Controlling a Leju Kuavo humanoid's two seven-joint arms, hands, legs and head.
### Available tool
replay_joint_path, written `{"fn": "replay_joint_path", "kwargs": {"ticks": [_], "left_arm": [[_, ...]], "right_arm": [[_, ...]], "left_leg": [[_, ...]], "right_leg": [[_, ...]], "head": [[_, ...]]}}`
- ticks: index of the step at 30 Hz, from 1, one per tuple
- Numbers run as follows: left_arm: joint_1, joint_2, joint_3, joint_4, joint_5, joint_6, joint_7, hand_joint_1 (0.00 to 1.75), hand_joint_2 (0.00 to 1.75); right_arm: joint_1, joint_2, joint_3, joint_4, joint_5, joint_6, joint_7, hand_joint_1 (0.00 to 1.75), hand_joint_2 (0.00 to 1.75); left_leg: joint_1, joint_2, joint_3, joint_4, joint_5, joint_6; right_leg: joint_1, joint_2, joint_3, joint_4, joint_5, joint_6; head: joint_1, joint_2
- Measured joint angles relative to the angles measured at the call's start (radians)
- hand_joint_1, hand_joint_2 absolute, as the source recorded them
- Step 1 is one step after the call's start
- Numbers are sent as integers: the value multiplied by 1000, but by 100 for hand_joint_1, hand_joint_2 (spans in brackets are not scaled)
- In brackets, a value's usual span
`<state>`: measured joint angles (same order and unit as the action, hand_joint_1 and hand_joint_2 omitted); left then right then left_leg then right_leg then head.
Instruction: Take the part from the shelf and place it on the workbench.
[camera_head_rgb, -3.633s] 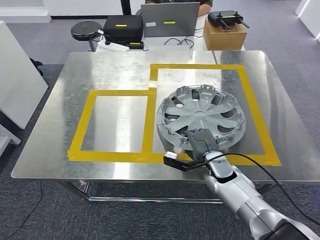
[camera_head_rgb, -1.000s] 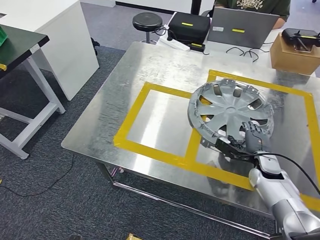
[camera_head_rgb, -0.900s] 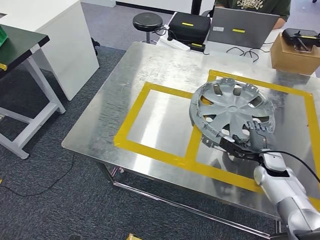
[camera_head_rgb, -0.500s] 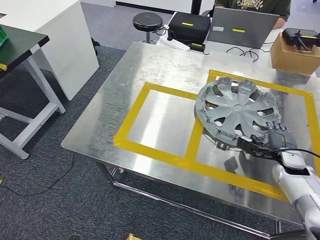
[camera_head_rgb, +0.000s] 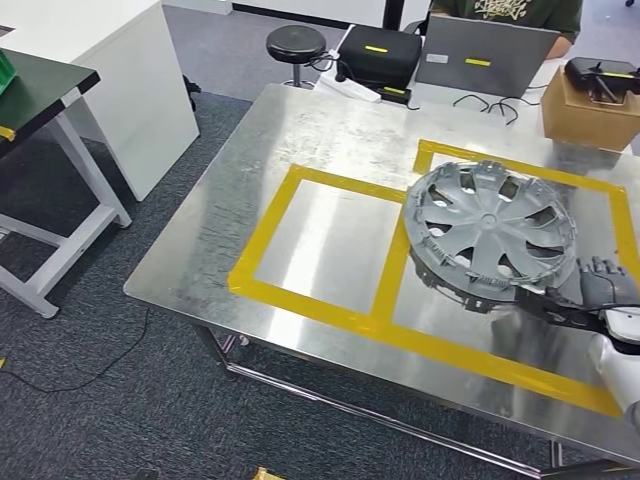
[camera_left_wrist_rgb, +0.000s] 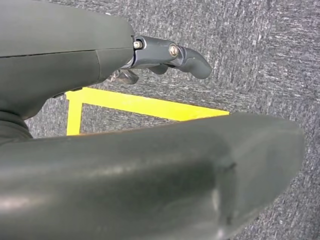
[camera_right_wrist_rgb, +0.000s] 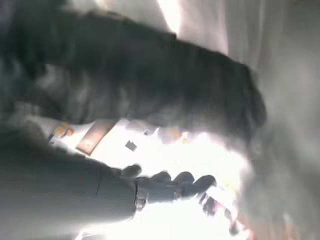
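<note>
The robot's right hand (camera_head_rgb: 604, 285), entering at the near right corner of the bare metal workbench (camera_head_rgb: 226, 230), is open beside the near right rim of one grey plastic wheel cover with spoke-shaped openings (camera_head_rgb: 490, 230); the silver forearm behind it is cut off by the picture's edge. The cover spreads away from the hand toward the bench's far side, within the larger of two rectangles marked in yellow tape (camera_head_rgb: 332, 315), one edge crossing the strip that divides them. Whether it lies flat or is tipped up cannot be told. The right wrist view is washed out and blurred, with only dark fingers (camera_right_wrist_rgb: 177, 182) discernible. The left hand (camera_left_wrist_rgb: 113, 75) hangs over grey carpet, its fingers loosely spread around nothing. Beyond the cover stand one cardboard box (camera_head_rgb: 589, 110), one grey laptop (camera_head_rgb: 483, 55) with a seated person (camera_head_rgb: 506, 12) partly hidden behind it, one black case (camera_head_rgb: 377, 52) and one round black stool (camera_head_rgb: 296, 42).
</note>
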<state>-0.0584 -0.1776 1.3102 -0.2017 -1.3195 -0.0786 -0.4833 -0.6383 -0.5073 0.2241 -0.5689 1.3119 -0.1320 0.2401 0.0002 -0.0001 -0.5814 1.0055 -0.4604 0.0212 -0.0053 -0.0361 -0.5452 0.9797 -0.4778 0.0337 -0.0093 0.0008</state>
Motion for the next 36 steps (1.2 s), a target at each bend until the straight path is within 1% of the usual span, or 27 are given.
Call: {"fn": "replay_joint_path", "kwargs": {"ticks": [5, 10, 14, 17, 20, 22, 25, 29, 30, 31, 33, 34, 35, 36], "left_arm": [[-1, 5, 4, 0, 0, 0, -3, 0, 0], [0, 6, 7, 0, 8, 0, -5, 0, 0], [0, 6, 10, 0, 13, 0, -6, 0, 0], [1, 6, 19, 0, 25, 1, -10, 0, 0], [3, 6, 29, 0, 36, 4, -14, 0, 0], [6, 5, 37, 0, 40, 7, -16, 0, 0], [8, 1, 47, 0, 45, 9, -19, 0, 0], [8, -3, 53, 0, 45, 10, -22, 0, 0], [8, -3, 54, 0, 46, 10, -23, 0, 0], [8, -4, 56, 0, 46, 11, -24, 0, 0], [8, -4, 57, 0, 45, 13, -25, 0, 0], [7, -4, 57, 0, 44, 13, -25, 0, 0], [7, -4, 57, 0, 43, 13, -25, 0, 0], [7, -4, 58, 0, 42, 13, -23, 0, 0]], "right_arm": [[23, -41, -13, 20, -19, -4, -16, 0, 0], [74, -70, -95, 14, -173, -110, -114, 0, 0], [126, -86, -164, -14, -242, -141, -154, 0, 0], [203, -98, -220, -95, -324, -162, -168, 0, 0], [325, -103, -310, -243, -437, -198, -172, 0, 0], [412, -92, -388, -351, -524, -241, -204, 0, 0], [518, -36, -508, -492, -643, -326, -301, 0, 0], [600, 35, -614, -608, -712, -373, -383, 0, 0], [613, 57, -637, -636, -759, -386, -433, 0, 0], [625, 87, -659, -668, -834, -397, -508, 0, 0], [651, 177, -699, -759, -1056, -399, -718, 0, 0], [668, 232, -712, -820, -1172, -375, -809, 0, 0], [687, 290, -719, -887, -1276, -330, -871, 0, 0], [707, 349, -724, -957, -1363, -259, -901, 0, 0]], "left_leg": [[-1, 0, -1, 0, 0, 0], [-1, 0, -1, 0, -1, 1], [-1, -1, -1, -1, -1, 1], [-1, -2, -1, -1, -1, 1], [-1, -5, -2, -1, -2, 2], [-1, -7, -2, -1, -3, 3], [0, -7, -2, -1, -4, 2], [0, -7, -2, -1, -4, 1], [1, -7, -1, -1, -5, 1], [1, -6, -1, -1, -5, 1], [3, -6, -1, -1, -5, 0], [3, -5, 0, -1, -5, 0], [4, -5, 0, -1, -6, 0], [4, -5, 0, -1, -6, -1]], "right_leg": [[-1, 1, -2, 0, 1, 1], [-1, 0, -2, 0, -1, 2], [-1, -1, -2, 0, -2, 2], [-1, -2, -2, 0, -2, 2], [-1, -5, -1, 0, -4, 3], [0, -7, 0, 0, -6, 3], [1, -7, 0, 0, -7, 2], [1, -6, -1, 1, -8, 2], [1, -5, -1, 1, -8, 2], [1, -5, -1, 1, -8, 2], [3, -4, 0, 1, -8, 1], [4, -4, 0, 1, -9, 0], [4, -4, 0, 2, -9, -1], [4, -4, 0, 2, -10, -2]], "head": [[0, 0], [0, 0], [0, 0], [0, 0], [0, 0], [0, 0], [0, 0], [0, 0], [0, 0], [0, 0], [0, 0], [0, 0], [0, 0], [0, 0]]}}
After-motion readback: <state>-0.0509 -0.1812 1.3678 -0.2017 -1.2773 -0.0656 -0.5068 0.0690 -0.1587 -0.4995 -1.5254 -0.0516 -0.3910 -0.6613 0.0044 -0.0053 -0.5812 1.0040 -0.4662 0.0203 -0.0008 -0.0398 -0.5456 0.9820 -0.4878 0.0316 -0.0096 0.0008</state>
